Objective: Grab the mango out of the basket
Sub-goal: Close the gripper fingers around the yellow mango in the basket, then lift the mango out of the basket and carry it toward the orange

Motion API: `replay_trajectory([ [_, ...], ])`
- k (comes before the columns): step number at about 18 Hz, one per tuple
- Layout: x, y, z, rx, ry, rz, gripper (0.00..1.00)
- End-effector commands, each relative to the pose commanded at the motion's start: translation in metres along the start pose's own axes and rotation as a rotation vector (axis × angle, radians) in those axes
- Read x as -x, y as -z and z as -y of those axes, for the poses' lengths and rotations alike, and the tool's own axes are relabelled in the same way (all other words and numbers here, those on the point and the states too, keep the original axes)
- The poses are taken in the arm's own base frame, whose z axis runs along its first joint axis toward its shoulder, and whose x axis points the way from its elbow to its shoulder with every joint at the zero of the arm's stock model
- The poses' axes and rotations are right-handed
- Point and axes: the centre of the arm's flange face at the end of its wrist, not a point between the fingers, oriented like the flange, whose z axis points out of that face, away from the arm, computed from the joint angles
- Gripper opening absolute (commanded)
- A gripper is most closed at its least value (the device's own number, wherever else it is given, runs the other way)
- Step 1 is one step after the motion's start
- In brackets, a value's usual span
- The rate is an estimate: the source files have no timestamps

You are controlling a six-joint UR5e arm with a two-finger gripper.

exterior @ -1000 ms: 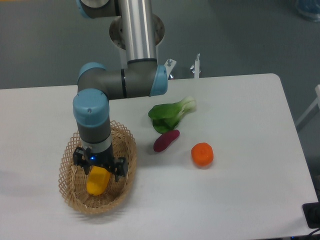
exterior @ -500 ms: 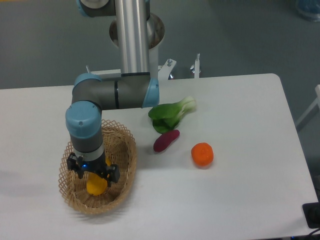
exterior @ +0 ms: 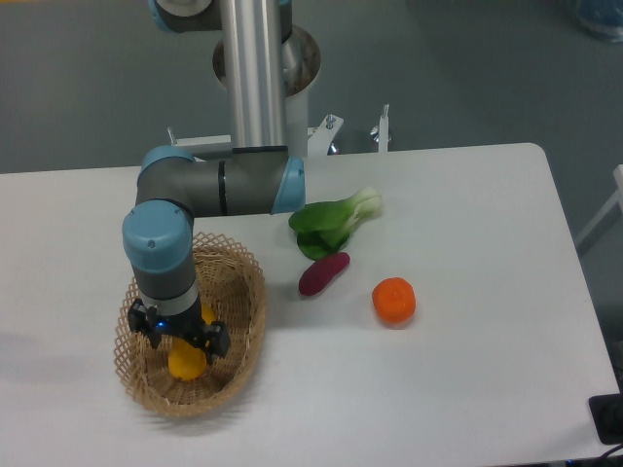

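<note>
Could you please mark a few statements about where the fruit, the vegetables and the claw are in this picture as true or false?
1. The mango lies inside the basket. True.
2. The claw hangs over the round orange fruit. False: it is down in the basket, right over the mango, far from that fruit.
3. The purple vegetable lies on the table between the leafy green and the round orange fruit. True.
4. The leafy green is in the basket. False: it lies on the table, outside the basket.
5. The round orange fruit touches the purple vegetable. False: bare table shows between them.
</note>
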Motion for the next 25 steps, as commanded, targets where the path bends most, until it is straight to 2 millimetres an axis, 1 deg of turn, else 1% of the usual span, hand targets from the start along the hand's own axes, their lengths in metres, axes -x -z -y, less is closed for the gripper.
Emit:
replay_trajectory([
  [1,0.000,0.000,0.000,0.001,0.002,0.003,1.00],
  [4,0.000,0.000,0.000,0.001,0.006,0.003,0.84],
  [9,0.001,0.001,0.000,0.001,-0.002,0.006,0.63],
  [14,0.001,0.006,0.002,-0.010,-0.007,0.012,0.58],
  [15,0.001,0.007,0.002,-0.012,-0.007,0.011,0.55],
  [16,0.001,0.009,0.003,-0.016,-0.007,0.014,0.55],
  [18,0.002,0.021,0.007,-0.038,-0.009,0.021,0.55],
  [20,0.003,0.027,0.007,-0.045,-0.019,0.025,0.54],
  [22,0.006,0.041,0.009,-0.064,-0.052,0.038,0.54],
  [24,0.015,0.059,0.007,-0.074,-0.084,0.073,0.54],
  [25,0.026,0.069,0.005,-0.085,-0.076,0.085,0.54],
])
